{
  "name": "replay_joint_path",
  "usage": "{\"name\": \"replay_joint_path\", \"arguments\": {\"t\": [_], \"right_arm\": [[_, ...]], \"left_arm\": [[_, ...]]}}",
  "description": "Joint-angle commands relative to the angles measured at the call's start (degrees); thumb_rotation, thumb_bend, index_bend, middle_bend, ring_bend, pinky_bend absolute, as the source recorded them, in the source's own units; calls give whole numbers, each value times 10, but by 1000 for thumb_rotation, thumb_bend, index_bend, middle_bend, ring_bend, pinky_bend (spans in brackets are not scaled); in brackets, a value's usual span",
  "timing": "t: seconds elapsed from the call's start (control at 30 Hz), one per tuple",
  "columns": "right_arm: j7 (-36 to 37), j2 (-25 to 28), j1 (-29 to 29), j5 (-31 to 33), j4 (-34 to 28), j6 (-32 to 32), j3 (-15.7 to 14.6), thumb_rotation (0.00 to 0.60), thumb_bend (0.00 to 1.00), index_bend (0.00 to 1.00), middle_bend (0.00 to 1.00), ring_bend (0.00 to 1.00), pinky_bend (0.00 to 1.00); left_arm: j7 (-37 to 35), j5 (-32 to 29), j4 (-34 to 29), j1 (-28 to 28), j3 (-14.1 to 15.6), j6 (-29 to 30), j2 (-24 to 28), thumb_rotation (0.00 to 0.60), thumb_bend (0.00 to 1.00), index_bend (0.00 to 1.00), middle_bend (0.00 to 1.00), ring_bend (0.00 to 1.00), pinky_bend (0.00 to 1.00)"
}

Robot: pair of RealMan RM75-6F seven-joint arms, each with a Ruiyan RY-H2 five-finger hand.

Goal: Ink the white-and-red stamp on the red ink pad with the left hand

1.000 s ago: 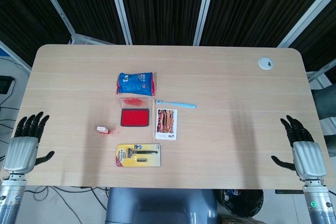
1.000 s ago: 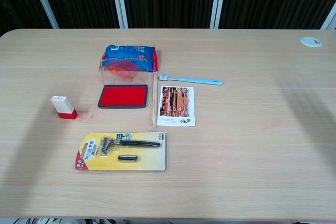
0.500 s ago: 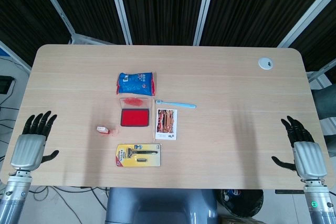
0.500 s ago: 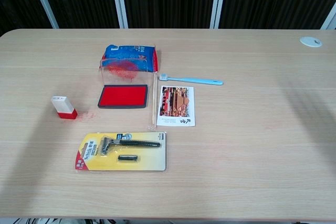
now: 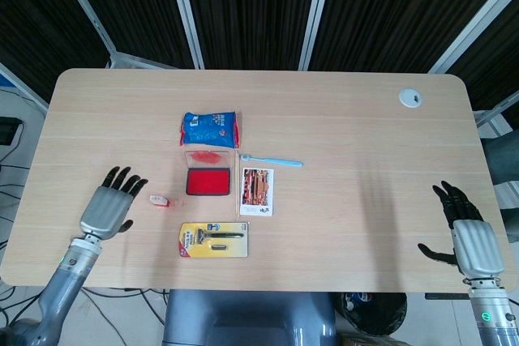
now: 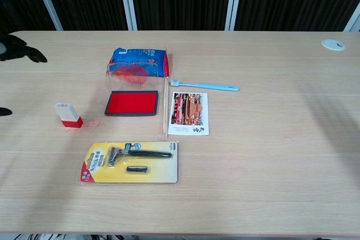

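The white-and-red stamp [image 5: 159, 199] [image 6: 68, 114] lies on the table, left of the red ink pad [image 5: 208, 181] [image 6: 132, 103]. The pad's clear lid stands open behind it. My left hand [image 5: 108, 203] hovers open just left of the stamp, fingers spread and not touching it. In the chest view only its dark fingertips [image 6: 19, 49] show at the left edge. My right hand [image 5: 469, 232] is open near the table's right front corner, far from both objects.
A blue snack packet [image 5: 210, 128] lies behind the pad. A light blue toothbrush [image 5: 272, 160] and a picture card [image 5: 257, 190] sit to the pad's right, with a thin wooden stick between. A yellow razor pack [image 5: 214, 239] lies in front. A white grommet [image 5: 410, 98] marks the far right.
My left hand has moved right and down from the table's left edge to just beside the stamp. Its fingertips now show in the chest view. The right hand has barely moved.
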Motion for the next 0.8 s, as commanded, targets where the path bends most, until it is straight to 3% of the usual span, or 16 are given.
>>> {"name": "replay_joint_path", "arguments": {"t": [0.03, 0.33, 0.8], "right_arm": [[4, 1, 1, 0, 0, -1, 0, 600, 96, 0, 0, 0, 181], [14, 3, 1, 0, 0, -4, 0, 600, 104, 0, 0, 0, 181], [23, 3, 2, 0, 0, -5, 0, 600, 110, 0, 0, 0, 181]], "left_arm": [[36, -43, 27, -31, -15, -31, -36, 600, 141, 253, 266, 96, 126], [93, -99, 66, -74, -22, -58, -83, 600, 189, 314, 331, 110, 136], [102, -141, 116, -100, -13, -68, -118, 600, 255, 373, 379, 123, 136]]}}
